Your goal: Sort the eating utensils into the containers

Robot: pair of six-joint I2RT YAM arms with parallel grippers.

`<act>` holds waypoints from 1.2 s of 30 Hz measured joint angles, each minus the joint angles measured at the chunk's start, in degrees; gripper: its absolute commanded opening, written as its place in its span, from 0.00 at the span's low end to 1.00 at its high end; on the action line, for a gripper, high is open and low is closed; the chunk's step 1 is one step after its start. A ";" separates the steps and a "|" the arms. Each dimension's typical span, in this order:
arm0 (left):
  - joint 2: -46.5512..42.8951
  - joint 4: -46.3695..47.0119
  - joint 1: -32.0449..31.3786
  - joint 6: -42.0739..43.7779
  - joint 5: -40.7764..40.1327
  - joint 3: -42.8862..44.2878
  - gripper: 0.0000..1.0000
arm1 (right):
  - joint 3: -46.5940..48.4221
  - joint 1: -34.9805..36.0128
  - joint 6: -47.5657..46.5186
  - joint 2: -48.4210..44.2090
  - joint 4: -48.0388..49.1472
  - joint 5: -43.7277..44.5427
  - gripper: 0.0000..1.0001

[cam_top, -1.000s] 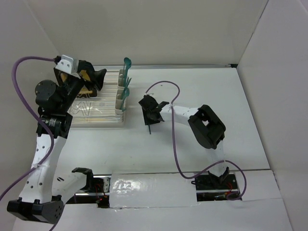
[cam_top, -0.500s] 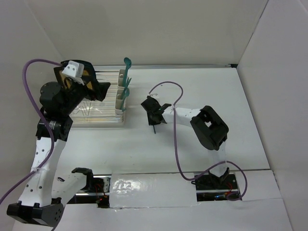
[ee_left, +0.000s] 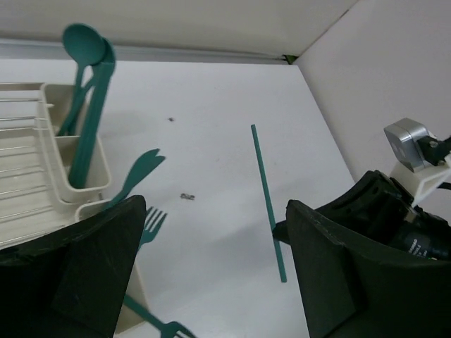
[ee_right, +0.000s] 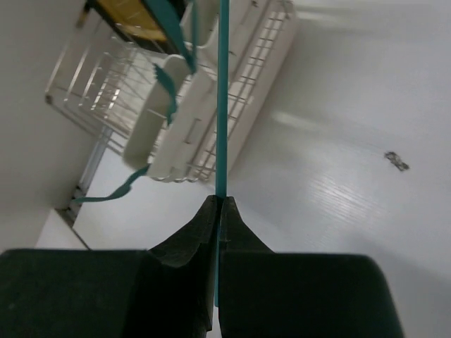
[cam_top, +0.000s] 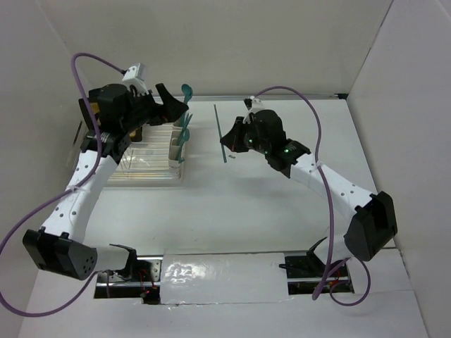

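Observation:
My right gripper (cam_top: pixel 228 143) (ee_right: pixel 219 204) is shut on a slim teal utensil (cam_top: pixel 219 130) (ee_right: pixel 223 105) (ee_left: pixel 266 190), seen edge-on as a thin strip, held above the table to the right of the cream containers (cam_top: pixel 177 138) (ee_right: pixel 176 137) (ee_left: pixel 79 163). Teal spoons (ee_left: pixel 88 44) (cam_top: pixel 187 91) stand in the far compartment. Forks (ee_left: pixel 138 176) (cam_top: pixel 184 134) stick out of the nearer ones. My left gripper (cam_top: pixel 174 108) (ee_left: pixel 211 282) hangs open over the containers, with nothing between its fingers (ee_left: pixel 77 274).
The clear wire dish rack tray (cam_top: pixel 137 169) (ee_right: pixel 99 77) adjoins the containers on their left. A black-rimmed yellow plate (ee_right: pixel 134 15) stands in it. White walls close the back and both sides. Purple cables (cam_top: pixel 320 141) arc above the arms.
My right gripper closed on the utensil on the table, lifted it and carried it back and up. My left gripper swung right, from above the rack to over the containers.

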 measured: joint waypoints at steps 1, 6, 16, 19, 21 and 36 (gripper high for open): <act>0.92 0.22 -0.79 -1.05 0.00 0.39 0.92 | 0.00 0.20 0.07 -0.52 0.83 -0.92 0.00; 6.58 2.36 -4.24 -4.11 0.28 3.58 0.90 | -0.04 0.83 0.09 -1.01 3.43 -4.70 0.00; 12.13 4.61 -10.58 -5.75 -1.75 5.60 0.76 | 0.02 2.71 0.09 -1.22 7.76 -8.13 0.00; 12.46 5.33 -11.67 -5.79 -2.45 5.60 0.70 | 0.37 3.48 0.09 -1.40 8.22 -8.72 0.00; 12.76 5.84 -12.41 -5.86 -2.93 5.84 0.58 | 0.74 3.78 0.11 -1.44 8.66 -8.92 0.00; 14.58 8.92 -13.25 -4.81 -1.57 6.25 0.00 | 6.12 3.48 3.34 -1.81 3.93 -7.26 0.95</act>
